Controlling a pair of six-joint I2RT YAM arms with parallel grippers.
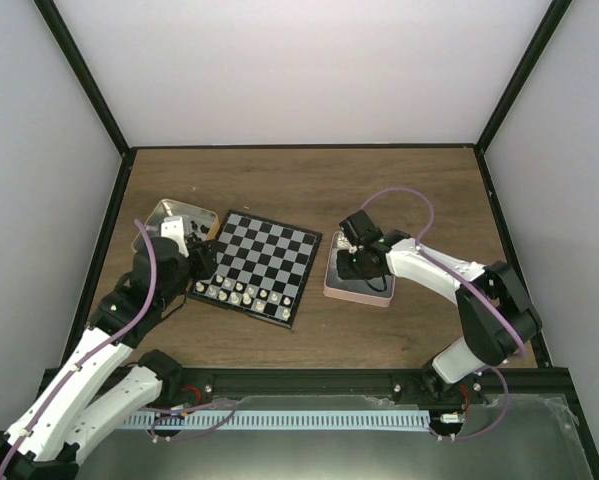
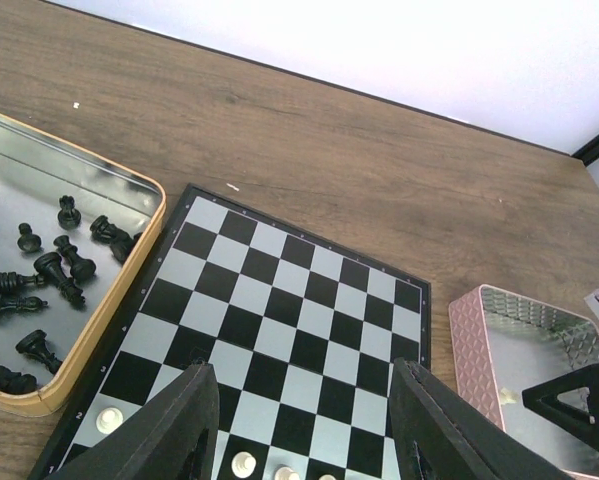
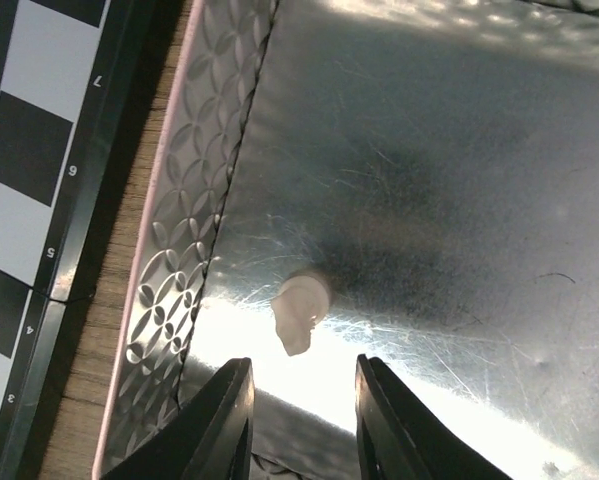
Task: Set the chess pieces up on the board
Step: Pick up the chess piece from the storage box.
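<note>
the left arm [image 1: 79, 375] and the right arm [image 1: 434, 268] have white shell links and black joints. a thin purple cable [image 1: 155, 270] runs along each. the left tool [image 2: 301, 372] and the right tool [image 3: 299, 372] have matte black fingers [image 2: 174, 430], broad and wedge-shaped, with rounded edges.

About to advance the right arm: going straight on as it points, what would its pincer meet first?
Probably the lone cream-white piece lying in the pink tin, just ahead of the open right pincer; depth is hard to judge.
</note>
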